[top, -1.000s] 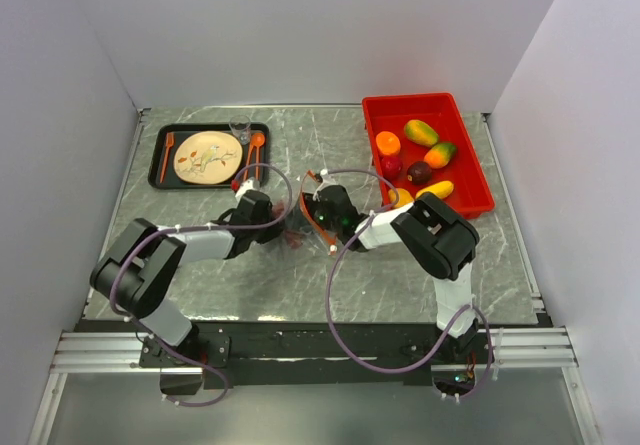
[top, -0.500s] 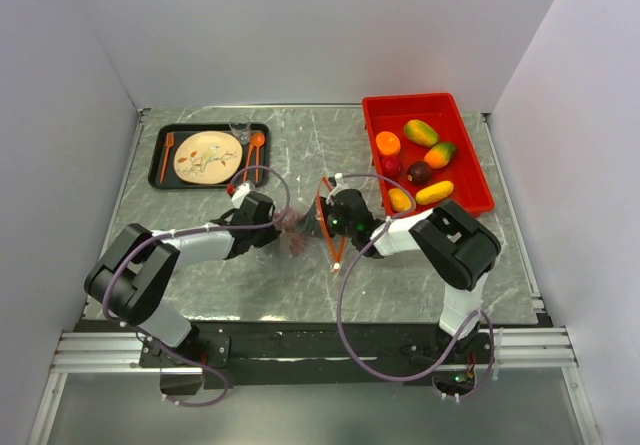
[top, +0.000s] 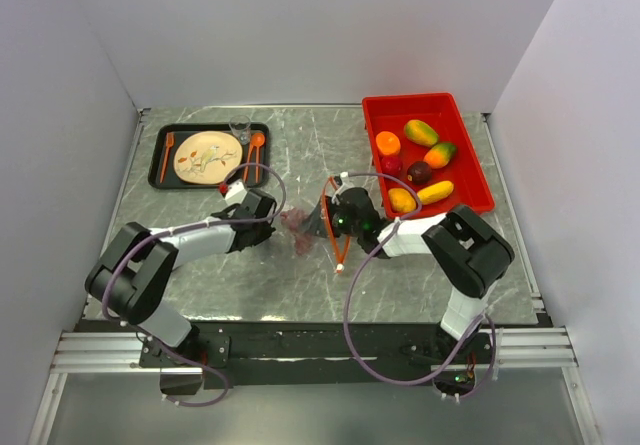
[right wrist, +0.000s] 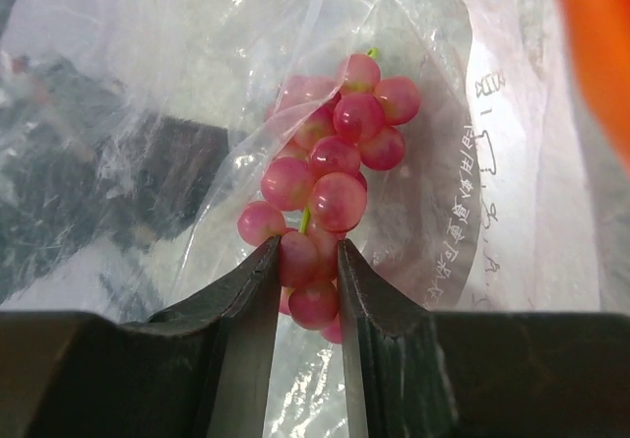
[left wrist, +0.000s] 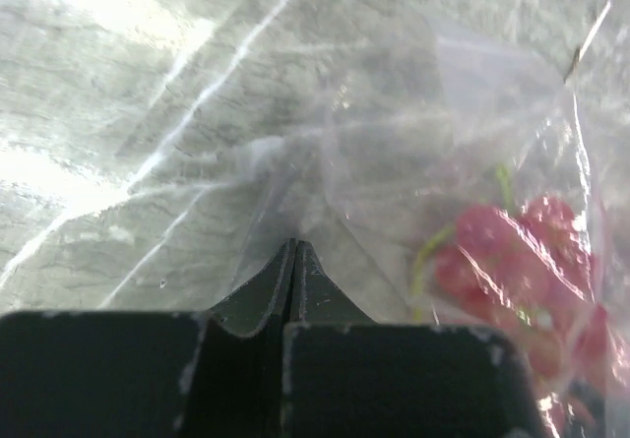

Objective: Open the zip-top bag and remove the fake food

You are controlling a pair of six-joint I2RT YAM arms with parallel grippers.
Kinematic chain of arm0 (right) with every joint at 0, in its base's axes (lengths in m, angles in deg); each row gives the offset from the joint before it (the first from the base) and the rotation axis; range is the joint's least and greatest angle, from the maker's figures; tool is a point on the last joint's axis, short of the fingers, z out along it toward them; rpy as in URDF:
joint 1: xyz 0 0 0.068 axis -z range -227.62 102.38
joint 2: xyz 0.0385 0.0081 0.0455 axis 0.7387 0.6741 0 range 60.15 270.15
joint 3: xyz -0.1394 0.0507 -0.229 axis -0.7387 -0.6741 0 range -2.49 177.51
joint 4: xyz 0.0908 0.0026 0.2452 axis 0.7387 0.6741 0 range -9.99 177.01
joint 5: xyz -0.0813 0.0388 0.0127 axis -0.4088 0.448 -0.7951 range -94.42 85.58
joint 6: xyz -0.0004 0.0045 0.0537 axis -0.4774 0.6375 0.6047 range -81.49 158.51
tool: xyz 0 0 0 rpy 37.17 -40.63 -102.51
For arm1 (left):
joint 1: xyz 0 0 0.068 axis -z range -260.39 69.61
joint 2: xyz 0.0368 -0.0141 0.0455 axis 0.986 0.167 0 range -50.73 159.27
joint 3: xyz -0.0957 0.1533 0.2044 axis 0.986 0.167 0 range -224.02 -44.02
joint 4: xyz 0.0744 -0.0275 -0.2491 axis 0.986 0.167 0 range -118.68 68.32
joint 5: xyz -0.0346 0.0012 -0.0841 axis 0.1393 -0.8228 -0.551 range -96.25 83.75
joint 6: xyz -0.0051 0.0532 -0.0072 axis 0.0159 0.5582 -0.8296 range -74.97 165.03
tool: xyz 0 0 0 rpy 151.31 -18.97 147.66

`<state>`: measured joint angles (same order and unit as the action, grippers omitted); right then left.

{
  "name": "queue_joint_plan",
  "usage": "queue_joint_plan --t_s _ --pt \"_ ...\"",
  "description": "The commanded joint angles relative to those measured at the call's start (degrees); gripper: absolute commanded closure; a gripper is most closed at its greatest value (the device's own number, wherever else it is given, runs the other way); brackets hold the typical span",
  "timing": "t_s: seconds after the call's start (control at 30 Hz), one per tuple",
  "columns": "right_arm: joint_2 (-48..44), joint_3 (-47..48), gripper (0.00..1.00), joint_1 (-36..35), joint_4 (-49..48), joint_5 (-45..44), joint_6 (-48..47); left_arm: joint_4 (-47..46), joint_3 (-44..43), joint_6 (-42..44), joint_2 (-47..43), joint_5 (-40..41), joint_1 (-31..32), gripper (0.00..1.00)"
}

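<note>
The clear zip-top bag lies mid-table between both arms, its orange-red zipper strip at its right end. My left gripper is shut on a fold of the bag's plastic, its jaws pressed together. My right gripper reaches into the bag's mouth. It is partly closed on a bunch of pink grapes, with one grape pinched between the fingers. The grapes also show through the plastic in the left wrist view and from above. The other fake fruits lie in the red bin.
The red bin stands at the back right, holding mangoes, an orange, a yellow fruit and dark fruits. A black tray with a beige plate, orange cutlery and a small glass sits at the back left.
My right gripper has moved to the right with the bag's mouth and zipper strip. The bag is stretched between the two grippers. The left gripper has shifted slightly.
</note>
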<state>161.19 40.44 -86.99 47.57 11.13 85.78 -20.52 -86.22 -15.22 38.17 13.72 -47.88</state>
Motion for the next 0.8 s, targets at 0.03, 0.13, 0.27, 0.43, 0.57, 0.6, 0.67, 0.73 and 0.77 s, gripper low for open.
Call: queue_joint_plan --t_s 0.03,0.13,0.27,0.43,0.57,0.6,0.67,0.73,0.77 --pt "-4.4 0.4 0.66 0.7 2.9 -0.4 -1.0 3.6 -2.7 -1.2 2.3 3.3 -0.5 0.99" --pt "-5.3 0.8 0.66 0.7 6.2 -1.4 -1.9 3.5 -2.9 -1.3 3.5 3.1 -0.6 0.99" --pt "-5.6 0.7 0.65 0.8 8.0 -2.1 -2.6 3.8 -3.1 -1.4 4.7 3.0 -0.5 0.99" --pt "-8.0 -0.6 0.65 1.0 9.1 -1.4 -2.8 5.8 -3.9 -2.2 6.3 4.7 -0.5 0.99" --pt "-11.1 -1.4 0.65 1.4 12.1 -1.7 -3.5 7.4 -4.6 -3.3 7.5 6.0 -0.6 0.99" --pt "-12.3 -1.4 0.65 1.6 13.5 -2.0 -3.8 7.8 -4.9 -3.3 7.9 6.0 -0.6 0.99" --pt "-13.2 -1.9 0.65 1.9 14.7 -2.1 -4.1 8.4 -5.1 -3.9 8.6 6.6 -0.6 0.99" --pt "-14.9 -2.7 0.65 2.3 15.7 -2.3 -4.2 8.4 -5.2 -4.1 8.9 6.6 -0.6 0.99" --pt "-15.4 -3.4 0.65 2.6 15.9 -2.1 -4.3 8.4 -5.3 -4.4 9.0 6.6 -0.5 0.99"
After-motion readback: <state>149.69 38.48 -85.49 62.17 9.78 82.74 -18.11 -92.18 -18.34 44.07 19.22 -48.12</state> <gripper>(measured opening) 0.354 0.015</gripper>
